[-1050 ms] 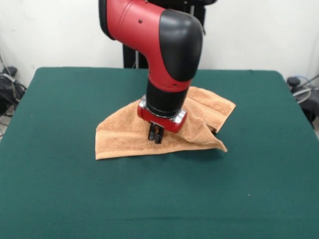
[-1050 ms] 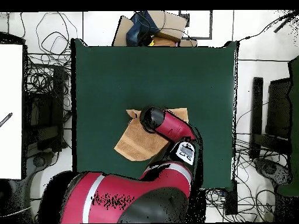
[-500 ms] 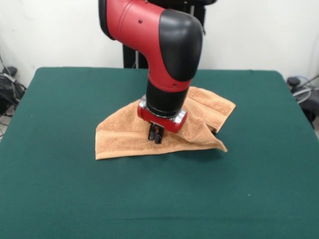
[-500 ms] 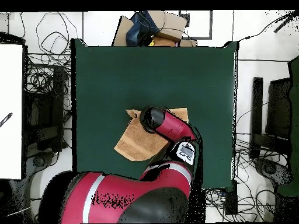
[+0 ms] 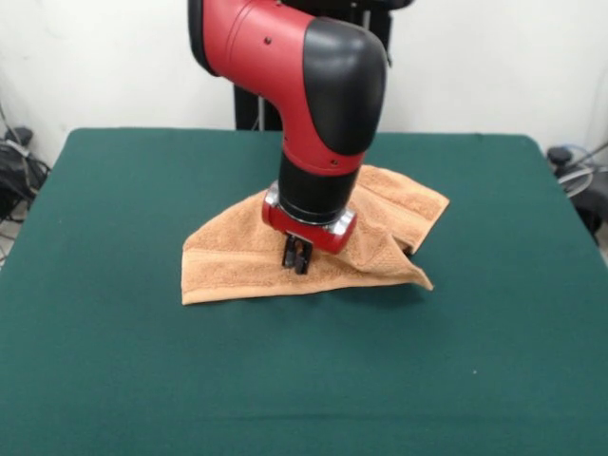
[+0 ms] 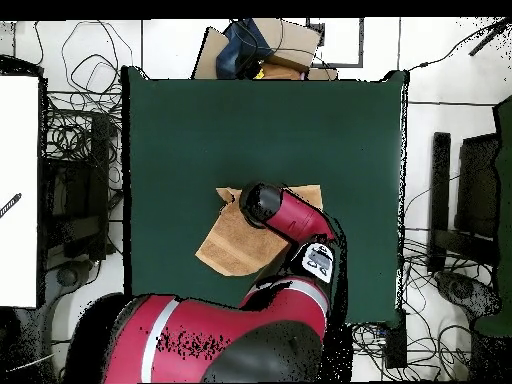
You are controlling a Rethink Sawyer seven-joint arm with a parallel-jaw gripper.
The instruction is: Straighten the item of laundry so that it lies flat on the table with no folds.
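Towel (image 5: 237, 261), orange-tan terry, one item: lies crumpled and partly folded on the green table (image 5: 114, 380), directly under the tool and spreading out to both sides of it. Woven band stripe visible along the hem on the stretch to the camera-left of the tool in the front view. On the other side of the tool the cloth is doubled over itself, one layer lapped on another with a raised fold and a shadowed pocket at the outer corner (not flat). Overhead view shows the same towel (image 6: 228, 245) as an uneven, roughly triangular patch, partly hidden by the arm.

Tool (image 5: 296, 256), black, two short fingers: points straight down from a red collar, tips at or just above the towel surface near its middle. Fingers stand close together, almost touching; whether any cloth is pinched between them cannot be told.

Arm (image 5: 313, 95), red and black: descends from above, its bulk covering the towel's far portion behind the tool.

Table: bare green felt all round the towel, extending well beyond it on every side.
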